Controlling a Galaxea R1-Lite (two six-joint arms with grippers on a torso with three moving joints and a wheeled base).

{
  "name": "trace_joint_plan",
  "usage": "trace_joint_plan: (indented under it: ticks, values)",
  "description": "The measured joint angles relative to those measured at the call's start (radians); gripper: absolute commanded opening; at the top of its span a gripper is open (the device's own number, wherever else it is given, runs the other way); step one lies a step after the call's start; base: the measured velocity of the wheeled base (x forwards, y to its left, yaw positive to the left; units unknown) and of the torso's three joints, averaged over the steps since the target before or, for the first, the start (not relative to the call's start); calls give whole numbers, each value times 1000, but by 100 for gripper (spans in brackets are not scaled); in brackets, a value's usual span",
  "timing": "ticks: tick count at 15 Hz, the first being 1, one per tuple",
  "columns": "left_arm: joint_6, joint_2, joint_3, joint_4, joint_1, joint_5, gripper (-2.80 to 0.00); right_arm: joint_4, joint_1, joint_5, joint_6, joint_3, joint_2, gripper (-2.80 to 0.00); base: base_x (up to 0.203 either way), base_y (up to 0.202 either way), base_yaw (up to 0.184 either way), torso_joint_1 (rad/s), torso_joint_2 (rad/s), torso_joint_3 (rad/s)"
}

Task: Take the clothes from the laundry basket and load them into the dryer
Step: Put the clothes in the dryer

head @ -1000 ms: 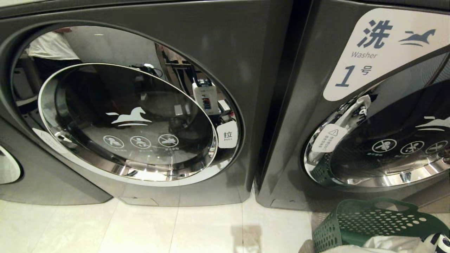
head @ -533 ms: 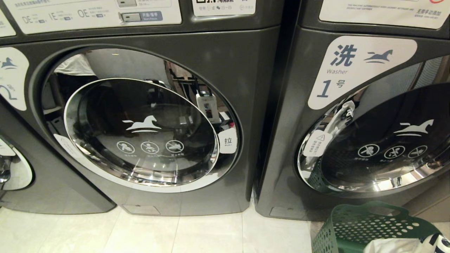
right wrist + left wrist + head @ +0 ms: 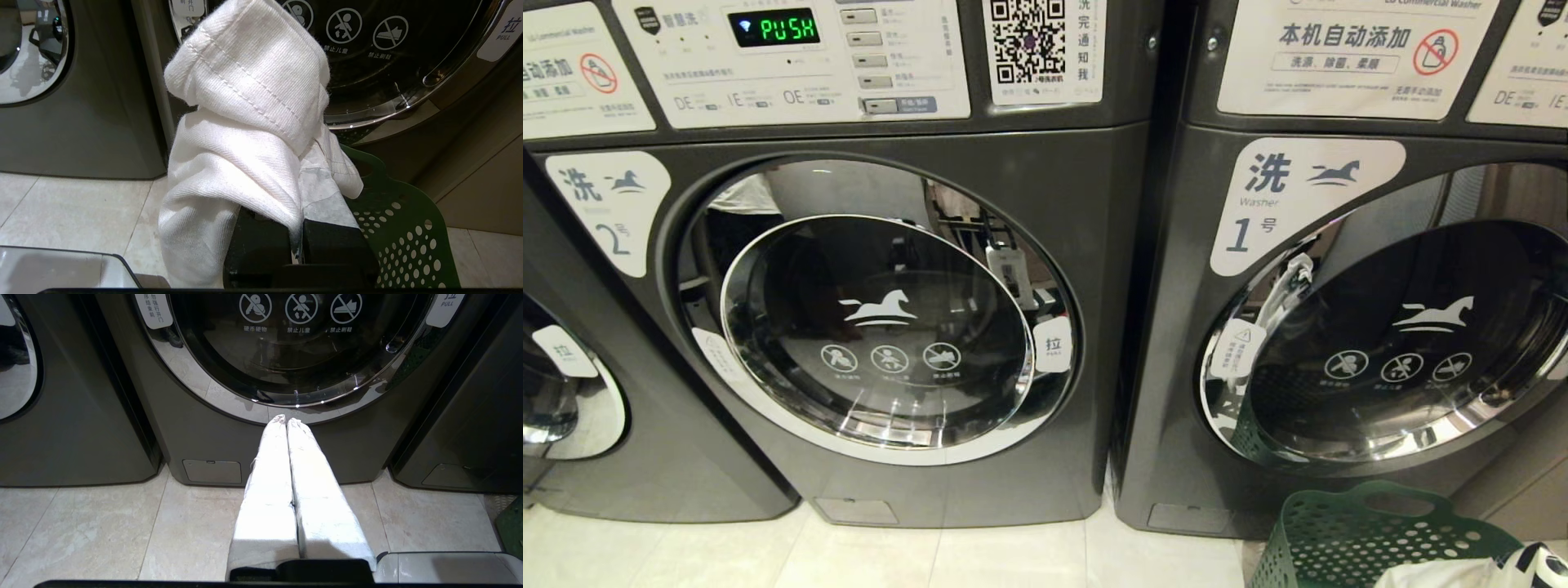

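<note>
Two grey front-loaders side by side on a pale tile floor (image 3: 931,555). Left machine (image 3: 1094,212) marked 2, door (image 3: 882,335) closed, green PUSH lit on the display (image 3: 774,28) up top, QR sticker (image 3: 1029,41) beside the buttons. Right machine (image 3: 1176,327) marked 1, door (image 3: 1405,343) closed too as far as can be seen, with a bit of white fabric reflected in its chrome ring. Sliver of a third machine (image 3: 564,392) at the far left edge.

Green basket (image 3: 1347,539) parked on the floor at near right, just in front of machine 1, with white clothes (image 3: 1462,572) poking up inside.

Right gripper (image 3: 300,228) clamped tight on a white garment (image 3: 245,122), cloth bunched up and draped over the fingers, sitting above the basket rim with machine 1's door right behind. Partly visible from the head camera.

Left gripper (image 3: 287,422) pressed together on nothing, white-wrapped fingers (image 3: 269,477) aimed at the bottom edge of machine 2's door, low over the tiles.
</note>
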Motion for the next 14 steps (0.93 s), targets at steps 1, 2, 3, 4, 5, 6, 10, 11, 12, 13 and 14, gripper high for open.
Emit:
trace_joint_plan:
  ticks: [1, 2, 3, 4, 5, 6, 10, 11, 12, 13, 14]
  values:
    - [0, 0, 0, 0, 0, 0, -280, 0, 0, 0, 2, 0, 0, -280, 0, 0, 0, 2, 2, 193]
    - [0, 0, 0, 0, 0, 0, -280, 0, 0, 0, 5, 0, 0, -280, 0, 0, 0, 5, 2, 203]
    - [0, 0, 0, 0, 0, 0, -280, 0, 0, 0, 9, 0, 0, -280, 0, 0, 0, 0, 2, 203]
    - [0, 0, 0, 0, 0, 0, -280, 0, 0, 0, 10, 0, 0, -280, 0, 0, 0, 10, 2, 207]
    - [0, 0, 0, 0, 0, 0, -280, 0, 0, -1, 10, 0, 0, -280, 0, 0, 0, 7, 5, 115]
    - [0, 0, 0, 0, 0, 0, -280, 0, 0, -1, 10, 0, 0, -280, 0, 0, 0, 4, 10, 44]
    - [0, 0, 0, 0, 0, 0, -280, 0, 0, -6, 31, 0, 0, -280, 0, 0, 0, 0, 1, 19]
    - [0, 0, 0, 0, 0, 0, -280, 0, 0, -6, 31, 0, 0, -280, 0, 0, 0, 0, 0, 0]
    - [0, 0, 0, 0, 0, 0, -280, -1, 0, -6, 32, 0, 0, -280, 0, 0, 0, 0, 0, 0]
    - [0, 0, 0, 0, 0, 0, -280, -1, 0, -7, 33, 0, 0, -280, 0, 0, 0, 0, 0, 0]
    - [0, 0, 0, 0, 0, 0, -280, -1, 0, -7, 34, 0, 0, -280, 0, 0, 0, 0, 0, 0]
